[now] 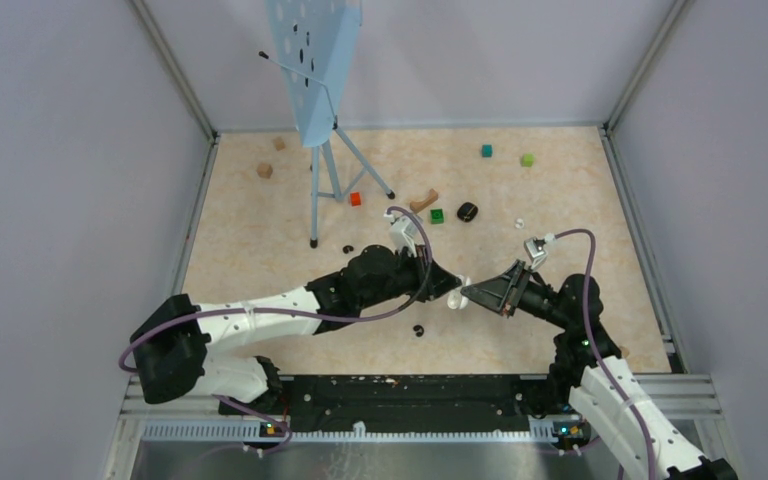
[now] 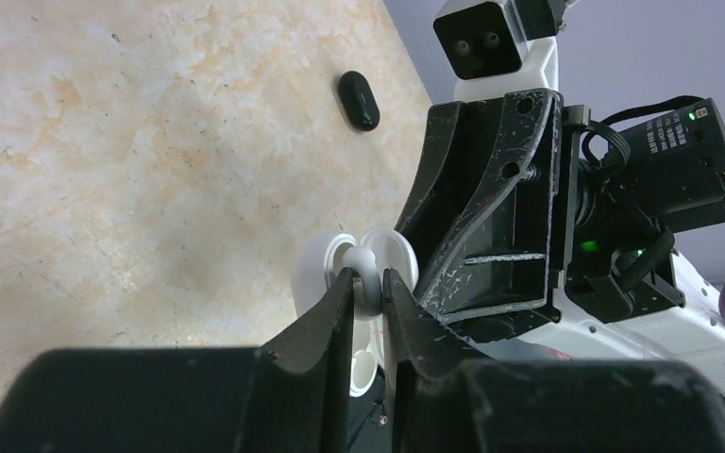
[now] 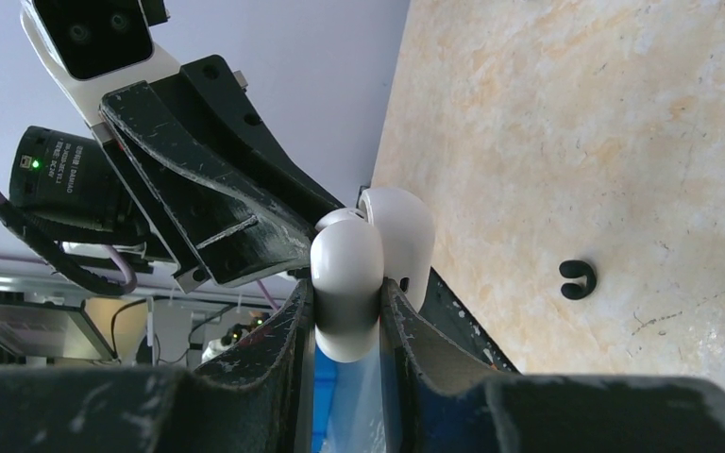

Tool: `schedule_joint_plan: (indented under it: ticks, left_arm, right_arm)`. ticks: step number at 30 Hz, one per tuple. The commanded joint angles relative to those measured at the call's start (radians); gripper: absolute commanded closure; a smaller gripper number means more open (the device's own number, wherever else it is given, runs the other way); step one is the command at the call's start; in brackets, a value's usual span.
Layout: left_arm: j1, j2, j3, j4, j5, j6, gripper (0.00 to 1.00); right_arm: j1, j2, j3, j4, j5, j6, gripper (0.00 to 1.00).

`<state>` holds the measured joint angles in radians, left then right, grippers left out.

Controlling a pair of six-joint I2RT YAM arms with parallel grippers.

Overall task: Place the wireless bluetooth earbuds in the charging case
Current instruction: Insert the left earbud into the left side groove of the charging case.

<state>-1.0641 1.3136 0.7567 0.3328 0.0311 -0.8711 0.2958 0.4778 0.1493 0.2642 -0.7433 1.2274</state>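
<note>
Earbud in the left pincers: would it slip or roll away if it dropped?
Probably slippery: the earbud looks smooth and glossy, pinched only at the left gripper tips. Its rounded shape would likely roll on the table. It looks tiny beside the case, so probably very light.

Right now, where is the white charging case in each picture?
Top external: white charging case sits slightly below centre.
Left wrist: case at centre, at the tips of the near jaws.
Right wrist: case at centre, pinched between the near jaws.
Shared landmark: beige marbled table.
</note>
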Motion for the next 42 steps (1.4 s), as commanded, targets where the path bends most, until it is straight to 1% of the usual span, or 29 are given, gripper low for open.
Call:
schedule_joint_plan:
  ticks: [1,3,8,13,17,19,23,24,28,29,38,42]
  left_arm:
    - [-0.01,-0.022,0.044,-0.03,-0.021,0.036,0.79]
    - [-0.013,-0.023,0.051,-0.048,-0.056,0.046,0.79]
    - [-0.017,-0.029,0.062,-0.062,-0.068,0.066,0.77]
    - [-0.036,-0.026,0.096,-0.117,-0.121,0.124,0.88]
    - [-0.045,-0.02,0.115,-0.14,-0.139,0.167,0.93]
    - [-0.051,-0.016,0.121,-0.141,-0.14,0.181,0.93]
    - [-0.069,0.008,0.161,-0.174,-0.147,0.213,0.88]
    - [-0.075,0.014,0.171,-0.183,-0.15,0.221,0.85]
    - [-0.092,0.034,0.2,-0.213,-0.163,0.233,0.66]
    - [-0.094,0.035,0.201,-0.213,-0.168,0.233,0.64]
    - [-0.1,0.019,0.204,-0.227,-0.2,0.231,0.64]
    - [-0.106,-0.002,0.205,-0.238,-0.221,0.233,0.6]
  right_arm:
    - [-0.008,-0.01,0.01,0.063,-0.002,0.001,1.0]
    - [-0.008,-0.009,0.009,0.062,-0.002,0.001,1.0]
    - [-0.009,-0.009,0.01,0.061,-0.001,0.001,1.0]
    - [-0.009,-0.01,0.013,0.059,-0.001,0.003,1.0]
    - [-0.008,-0.009,0.016,0.059,-0.001,0.003,1.0]
    - [-0.008,-0.008,0.016,0.061,-0.001,0.005,1.0]
    - [-0.008,-0.008,0.016,0.058,-0.001,0.006,1.0]
    - [-0.008,-0.008,0.016,0.058,0.0,0.006,1.0]
    - [-0.009,-0.008,0.015,0.058,0.001,0.006,1.0]
    - [-0.009,-0.008,0.015,0.058,0.002,0.006,1.0]
    - [-0.009,-0.011,0.013,0.055,0.001,0.003,1.0]
    - [-0.007,-0.011,0.01,0.053,0.002,0.004,1.0]
